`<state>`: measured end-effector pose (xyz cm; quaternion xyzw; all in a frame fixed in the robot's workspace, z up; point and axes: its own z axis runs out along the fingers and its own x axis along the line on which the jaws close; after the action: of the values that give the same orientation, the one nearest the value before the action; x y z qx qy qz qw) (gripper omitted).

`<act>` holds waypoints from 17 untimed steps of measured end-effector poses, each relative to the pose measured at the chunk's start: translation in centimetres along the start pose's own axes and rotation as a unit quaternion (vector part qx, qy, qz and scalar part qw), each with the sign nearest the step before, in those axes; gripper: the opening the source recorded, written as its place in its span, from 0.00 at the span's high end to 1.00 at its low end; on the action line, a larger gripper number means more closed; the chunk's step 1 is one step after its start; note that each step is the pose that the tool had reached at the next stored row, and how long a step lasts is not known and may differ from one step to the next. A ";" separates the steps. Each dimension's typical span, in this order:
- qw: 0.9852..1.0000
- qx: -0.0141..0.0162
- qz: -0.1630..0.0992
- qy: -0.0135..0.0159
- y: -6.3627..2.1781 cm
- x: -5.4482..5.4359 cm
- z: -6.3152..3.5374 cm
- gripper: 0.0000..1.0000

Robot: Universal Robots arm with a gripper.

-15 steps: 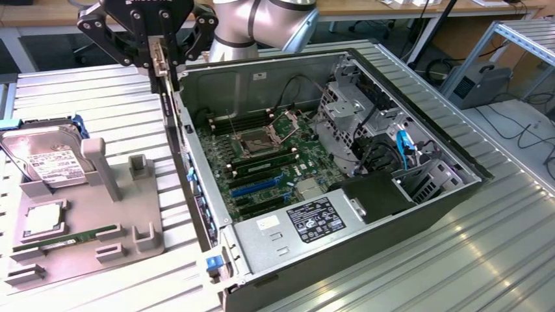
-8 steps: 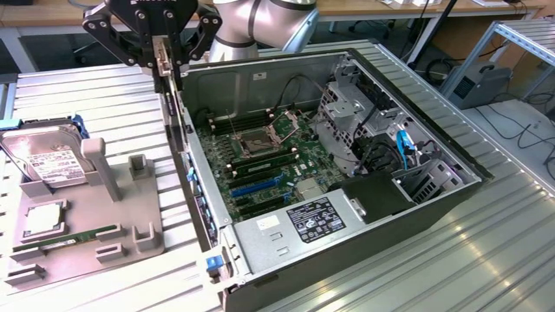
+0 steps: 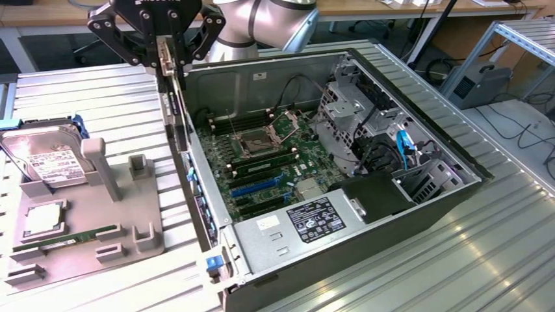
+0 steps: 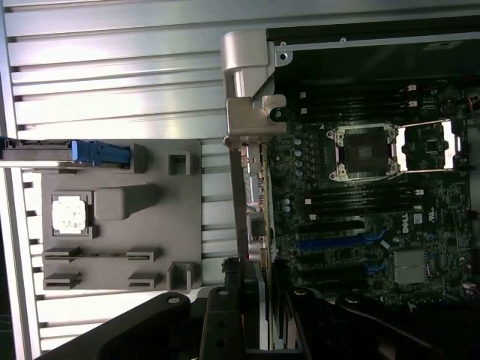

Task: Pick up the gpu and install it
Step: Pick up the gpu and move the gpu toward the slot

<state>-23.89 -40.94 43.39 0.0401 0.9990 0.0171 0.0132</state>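
My gripper (image 3: 166, 49) is shut on the gpu (image 3: 176, 123), a thin black card that hangs edge-on and upright. The card is in the air beside the open computer case's wall (image 3: 204, 214) on the exterior view's left, above the motherboard's edge. In the wrist view the gpu's silver bracket (image 4: 246, 112) points away from my gripper (image 4: 255, 271), along the boundary between the case and the table. The motherboard (image 3: 260, 159) lies exposed inside the case, and its blue expansion slot (image 3: 254, 187) (image 4: 337, 241) has nothing in it.
A grey fixture tray (image 3: 130, 227) on the exterior view's left carries a silver hard drive (image 3: 48, 159), a processor chip (image 3: 41, 219) and a green memory stick (image 3: 74, 237). Drive cages and cables (image 3: 381, 136) fill the case's right side. A power supply (image 3: 303, 224) sits at its front.
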 end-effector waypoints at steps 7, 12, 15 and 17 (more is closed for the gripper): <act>1.000 0.000 0.000 0.000 0.02 -0.3 0.02 0.73; 1.000 0.000 0.000 0.000 0.05 -0.6 0.08 0.73; 1.000 0.000 0.000 0.000 0.06 -0.8 0.13 0.73; 1.000 0.000 0.000 0.000 0.08 -1.0 0.17 0.73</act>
<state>-22.87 -40.93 43.25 0.0401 0.9990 0.0171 0.0132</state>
